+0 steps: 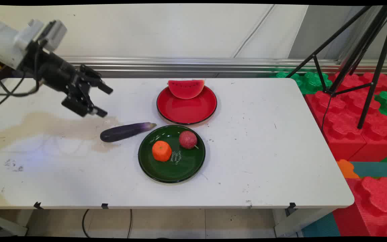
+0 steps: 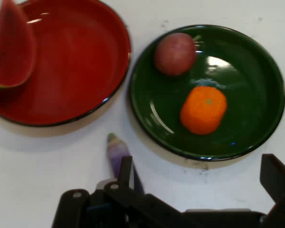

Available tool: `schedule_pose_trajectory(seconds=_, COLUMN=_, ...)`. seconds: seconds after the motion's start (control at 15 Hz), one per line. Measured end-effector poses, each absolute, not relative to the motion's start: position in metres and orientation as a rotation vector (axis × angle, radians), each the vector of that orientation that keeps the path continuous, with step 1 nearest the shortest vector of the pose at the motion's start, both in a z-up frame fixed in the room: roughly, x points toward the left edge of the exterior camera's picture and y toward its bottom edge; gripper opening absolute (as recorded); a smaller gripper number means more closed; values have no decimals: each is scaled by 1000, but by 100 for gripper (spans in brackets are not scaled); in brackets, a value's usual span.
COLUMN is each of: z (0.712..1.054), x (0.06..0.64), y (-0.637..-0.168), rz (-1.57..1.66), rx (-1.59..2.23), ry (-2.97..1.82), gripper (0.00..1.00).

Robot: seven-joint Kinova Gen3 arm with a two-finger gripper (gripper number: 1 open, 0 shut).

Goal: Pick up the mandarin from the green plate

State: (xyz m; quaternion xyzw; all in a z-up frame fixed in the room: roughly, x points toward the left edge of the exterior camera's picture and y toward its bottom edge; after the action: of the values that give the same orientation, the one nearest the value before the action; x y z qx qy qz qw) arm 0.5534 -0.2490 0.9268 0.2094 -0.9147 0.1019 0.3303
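- Green plate (image 1: 146, 164) nearest: holds orange (image 1: 161, 151) and reddish fruit (image 1: 187, 139).
- Eggplant (image 1: 126, 131) lies on table (image 1: 264, 151), just left of it, untouched.
- Gripper (image 1: 104, 101) hangs above eggplant's left end, fingers spread, empty.
- Red plate (image 1: 186, 112) beyond, watermelon slice (image 1: 186, 88) at far rim.
- Hand view: only eggplant's tip (image 2: 115, 148) shows.

Glossy red plate (image 1: 186, 109) and glossy green plate (image 1: 171, 168) beyond the pincer (image 1: 103, 101); nearest it, a smooth, slightly shiny eggplant (image 1: 123, 131) on the matt, stained table (image 1: 264, 151).
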Motion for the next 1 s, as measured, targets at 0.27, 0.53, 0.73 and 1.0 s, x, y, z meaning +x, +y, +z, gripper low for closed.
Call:
schedule_pose_trajectory(seconds=0.27, z=914, x=533, y=-245, rz=243, rx=473, ry=-2418, gripper=100)
schedule_pose_trajectory(seconds=0.53, z=896, x=511, y=-243, rz=231, rx=389, ry=-2453, gripper=100)
schedule_pose_trajectory(seconds=0.73, z=879, x=495, y=-245, rz=227, rx=339, ry=-2478, gripper=100)
schedule_pose_trajectory(seconds=1.0, z=860, x=476, y=-251, rz=225, rx=306, ry=-2501, gripper=100)
